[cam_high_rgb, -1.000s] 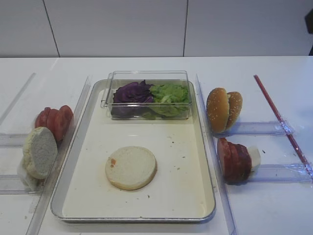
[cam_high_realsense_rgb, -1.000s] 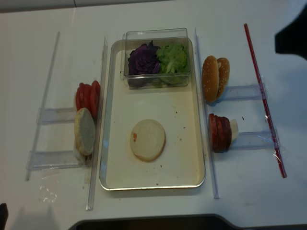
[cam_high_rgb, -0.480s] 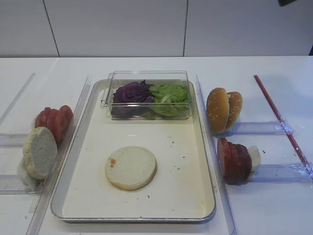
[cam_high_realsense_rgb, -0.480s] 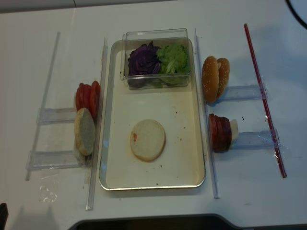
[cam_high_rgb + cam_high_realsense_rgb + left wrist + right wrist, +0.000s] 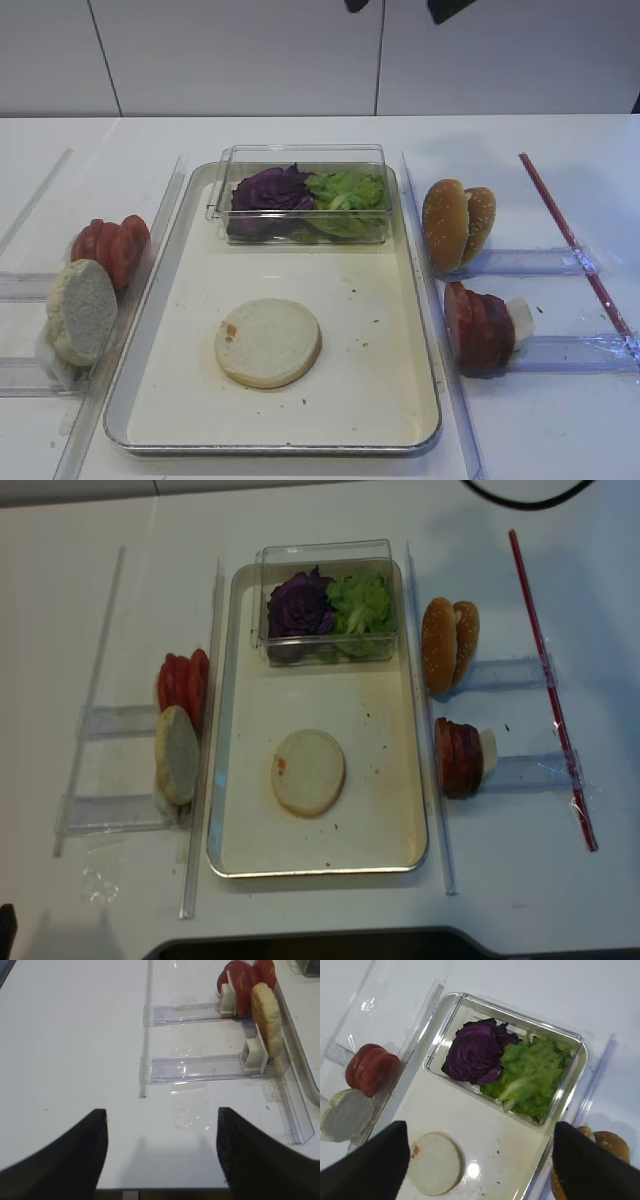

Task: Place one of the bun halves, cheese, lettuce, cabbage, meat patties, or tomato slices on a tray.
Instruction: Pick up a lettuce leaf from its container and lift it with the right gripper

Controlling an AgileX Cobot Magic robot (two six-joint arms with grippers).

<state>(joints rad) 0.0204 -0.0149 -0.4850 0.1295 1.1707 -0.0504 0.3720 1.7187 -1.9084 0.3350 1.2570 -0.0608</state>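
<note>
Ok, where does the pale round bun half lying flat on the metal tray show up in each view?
Exterior high: pale round bun half, lower centre, on the cream tray bottom.
Realsense high: centre.
Right wrist: bottom left.
Left wrist: not in view.
Shared landmark: the clear plastic box of purple cabbage and green lettuce, also.

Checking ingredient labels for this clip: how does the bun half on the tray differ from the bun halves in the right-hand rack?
The bun half on the tray lies flat, pale cut face up; the sesame bun halves stand on edge, leaning together. The first is whitish and seedless on its visible face, the second golden-brown and seeded. One sits on the tray, the others off it. Both are round.
</note>
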